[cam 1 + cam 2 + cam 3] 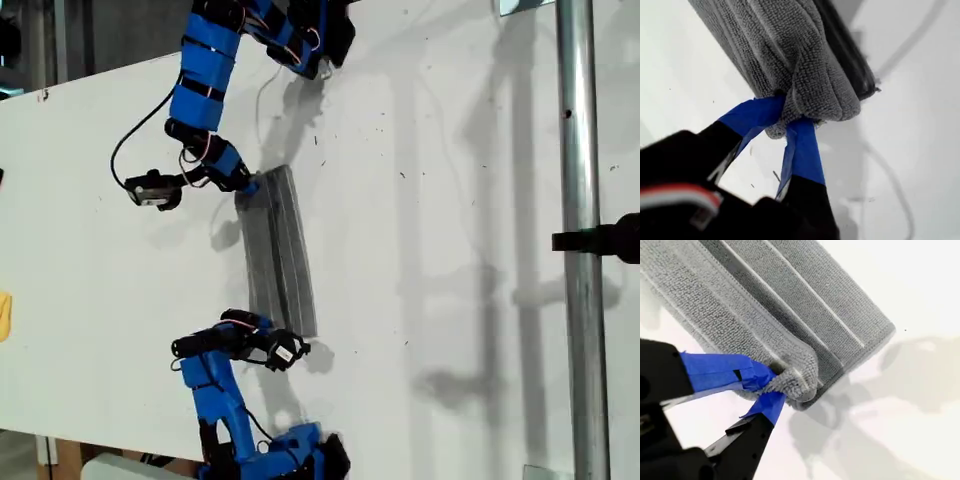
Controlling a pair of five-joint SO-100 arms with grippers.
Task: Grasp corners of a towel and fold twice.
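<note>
— What did the grippers have?
— My first gripper (785, 119) pinched one bunched end of the towel (280, 255). My second gripper (776, 385) was clamped on a corner (802, 382).
— And where was the towel?
— It lay folded into a narrow strip on the white table (450, 250), left of centre in the exterior view, between the two arms.

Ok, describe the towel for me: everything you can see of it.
The towel is grey terry-like cloth with thin pale stripes, folded into a long narrow layered strip lying on the white table. My first gripper pinches one bunched end; my second gripper pinches a curled corner at the other end.
</note>
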